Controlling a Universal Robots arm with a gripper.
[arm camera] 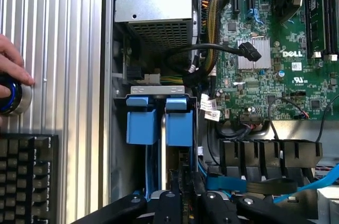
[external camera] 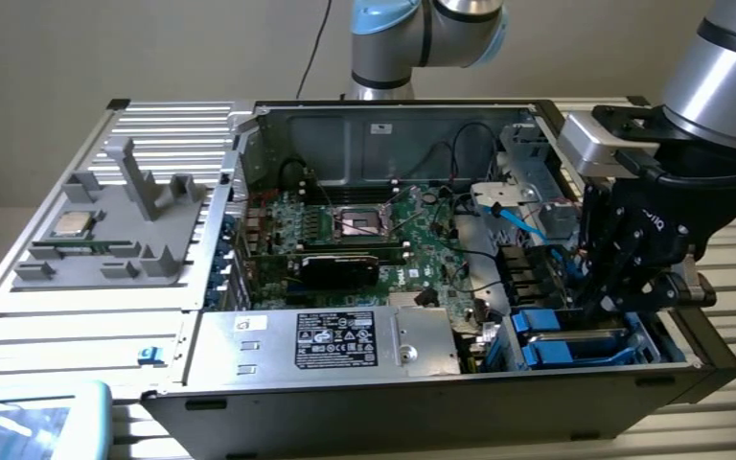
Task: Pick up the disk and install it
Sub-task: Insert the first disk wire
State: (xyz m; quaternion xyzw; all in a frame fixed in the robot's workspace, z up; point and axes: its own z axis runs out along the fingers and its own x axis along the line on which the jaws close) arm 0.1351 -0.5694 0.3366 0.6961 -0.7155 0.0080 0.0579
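The disk [arm camera: 179, 126] stands on edge in the drive bay at the case's front corner, its blue carrier tab facing the wrist camera. My gripper [arm camera: 189, 203] is lowered into that bay, its black fingers [arm camera: 169, 205] slightly open at the disk's near end. In the exterior view the gripper [external camera: 605, 307] sits low at the right, just above the blue carriers [external camera: 573, 337]. A second blue-framed drive [arm camera: 142, 123] stands beside the disk, touching it or nearly so.
The open computer case [external camera: 381, 129] holds a green motherboard [external camera: 368, 230], black cables and a silver power supply [external camera: 330, 340]. A grey tray [external camera: 100, 244] carrying a small processor chip [external camera: 74, 222] lies at the exterior view's left. A hand [arm camera: 10, 70] rests by a blue-ringed button [arm camera: 13, 99] above a keyboard [arm camera: 26, 176].
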